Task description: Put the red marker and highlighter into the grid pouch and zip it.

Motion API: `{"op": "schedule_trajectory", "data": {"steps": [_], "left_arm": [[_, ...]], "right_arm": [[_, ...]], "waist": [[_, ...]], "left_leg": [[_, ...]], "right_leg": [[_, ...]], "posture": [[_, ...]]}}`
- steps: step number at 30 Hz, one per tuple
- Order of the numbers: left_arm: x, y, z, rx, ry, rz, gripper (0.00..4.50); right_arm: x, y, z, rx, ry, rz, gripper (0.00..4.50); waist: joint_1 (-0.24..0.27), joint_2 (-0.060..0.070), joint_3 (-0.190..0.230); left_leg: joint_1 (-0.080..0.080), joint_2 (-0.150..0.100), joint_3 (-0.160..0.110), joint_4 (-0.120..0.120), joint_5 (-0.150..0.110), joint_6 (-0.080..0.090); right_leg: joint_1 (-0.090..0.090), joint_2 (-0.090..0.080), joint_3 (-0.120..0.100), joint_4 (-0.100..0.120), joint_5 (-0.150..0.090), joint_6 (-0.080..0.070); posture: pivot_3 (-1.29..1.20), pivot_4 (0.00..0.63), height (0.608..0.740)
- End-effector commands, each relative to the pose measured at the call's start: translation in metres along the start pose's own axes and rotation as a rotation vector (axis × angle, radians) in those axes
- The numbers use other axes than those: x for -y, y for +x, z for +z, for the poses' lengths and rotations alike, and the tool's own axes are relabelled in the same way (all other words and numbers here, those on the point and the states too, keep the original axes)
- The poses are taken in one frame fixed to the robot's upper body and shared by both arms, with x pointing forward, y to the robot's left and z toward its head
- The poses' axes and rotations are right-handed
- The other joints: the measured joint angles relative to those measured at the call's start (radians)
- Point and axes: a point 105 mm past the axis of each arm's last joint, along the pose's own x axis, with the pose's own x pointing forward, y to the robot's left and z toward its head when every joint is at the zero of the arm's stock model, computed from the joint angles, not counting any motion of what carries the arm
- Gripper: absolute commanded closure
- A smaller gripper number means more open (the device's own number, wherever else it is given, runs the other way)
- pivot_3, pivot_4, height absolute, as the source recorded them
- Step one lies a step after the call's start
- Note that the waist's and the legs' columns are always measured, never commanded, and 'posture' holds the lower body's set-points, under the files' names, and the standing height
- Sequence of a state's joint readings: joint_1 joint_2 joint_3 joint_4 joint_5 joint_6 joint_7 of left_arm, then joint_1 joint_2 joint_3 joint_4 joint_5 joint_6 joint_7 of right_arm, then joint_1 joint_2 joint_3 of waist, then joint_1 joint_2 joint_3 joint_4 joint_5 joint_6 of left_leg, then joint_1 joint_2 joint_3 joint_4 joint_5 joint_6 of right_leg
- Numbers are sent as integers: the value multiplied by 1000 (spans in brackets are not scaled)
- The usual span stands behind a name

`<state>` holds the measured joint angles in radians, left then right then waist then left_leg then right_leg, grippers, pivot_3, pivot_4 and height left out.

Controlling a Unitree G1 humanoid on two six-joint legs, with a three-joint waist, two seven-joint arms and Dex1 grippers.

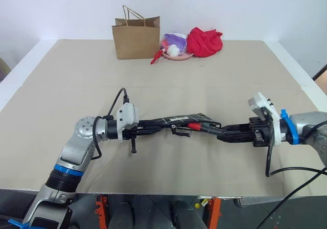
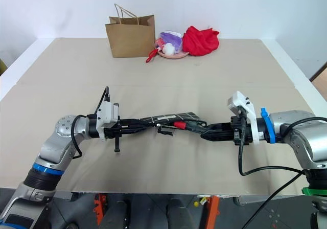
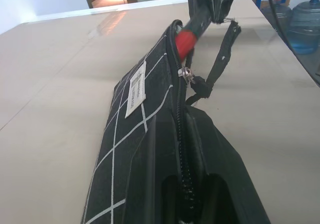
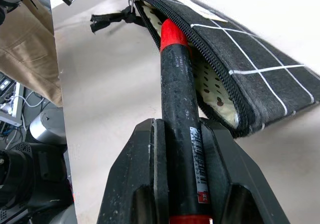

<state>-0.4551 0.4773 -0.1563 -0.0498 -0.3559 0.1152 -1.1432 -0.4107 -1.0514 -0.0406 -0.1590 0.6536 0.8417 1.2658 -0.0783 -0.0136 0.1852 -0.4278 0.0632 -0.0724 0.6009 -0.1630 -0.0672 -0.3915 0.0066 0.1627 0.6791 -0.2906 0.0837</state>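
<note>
Your red marker [image 4: 181, 134] is clamped in the right pincer [image 4: 182, 184], black barrel squeezed between the two fingers [image 4: 142, 184], red cap forward. The cap end sits at the open mouth of the grid pouch [image 1: 176, 120], right at the zipper edge; the dotted pale lining shows just beside the barrel in the right wrist view. You can't tell how far the cap has gone in.

The pouch is held up off the tabletop [image 1: 168, 75] between your two arms, roughly level and tilted on edge. The left pincer [image 1: 148, 128] is closed tight on the pouch's end nearest that arm. The white label [image 3: 135, 89] faces up on the gridded side. The zipper is open at the marker end and the zip pull [image 3: 186, 74] sits partway along, with a black strap [image 3: 220, 64] dangling from it.

No highlighter that you can pick out; if it's already inside the pouch, you can't tell.

Far edge of the tabletop: a brown paper bag [image 1: 136, 39] standing upright, a pink dish [image 1: 176, 55] with small white and purple items just beside it, and a red cloth [image 1: 204, 41] bunched up touching the dish's other side. All well apart from the pouch.
</note>
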Motion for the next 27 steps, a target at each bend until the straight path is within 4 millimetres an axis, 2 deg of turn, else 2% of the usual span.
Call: {"op": "schedule_trajectory", "data": {"steps": [1,9,13,17,20,24,27], "left_arm": [[2,1,11,36,34,-1,4500],[8,7,15,56,33,-16,4500],[9,9,15,61,31,-20,4500],[8,7,14,56,29,-15,4500],[5,4,14,50,25,-2,4500],[1,0,12,37,25,12,4500],[-1,-2,12,34,26,17,4500]], "right_arm": [[1,-3,9,5,-33,-13,3876],[4,13,13,-32,-11,-7,3876],[5,21,21,-24,-14,-8,1902],[-2,17,28,-14,-92,30,505],[-21,2,26,-27,-142,125,33],[-47,-8,20,-32,-165,239,33],[-52,-7,20,-13,-216,240,33]], "waist": [[0,0,0],[-1,0,0],[0,0,0],[0,0,0],[4,0,0],[6,0,0],[1,0,0]], "left_leg": [[0,0,0,0,0,0],[0,0,0,0,0,0],[0,0,0,0,0,0],[-1,0,0,0,0,0],[-1,0,0,0,0,0],[-2,0,0,0,0,0],[-1,0,0,0,0,0]], "right_leg": [[0,0,0,0,0,0],[0,0,0,0,0,0],[0,0,0,0,0,0],[0,0,0,0,0,0],[-1,0,-1,0,-1,0],[-1,-1,-2,0,-1,0],[0,-1,-2,0,-1,0]], "posture": [[0,150,740],[0,150,740],[0,150,740],[0,150,740],[0,150,740],[0,150,740],[0,150,740]]}}
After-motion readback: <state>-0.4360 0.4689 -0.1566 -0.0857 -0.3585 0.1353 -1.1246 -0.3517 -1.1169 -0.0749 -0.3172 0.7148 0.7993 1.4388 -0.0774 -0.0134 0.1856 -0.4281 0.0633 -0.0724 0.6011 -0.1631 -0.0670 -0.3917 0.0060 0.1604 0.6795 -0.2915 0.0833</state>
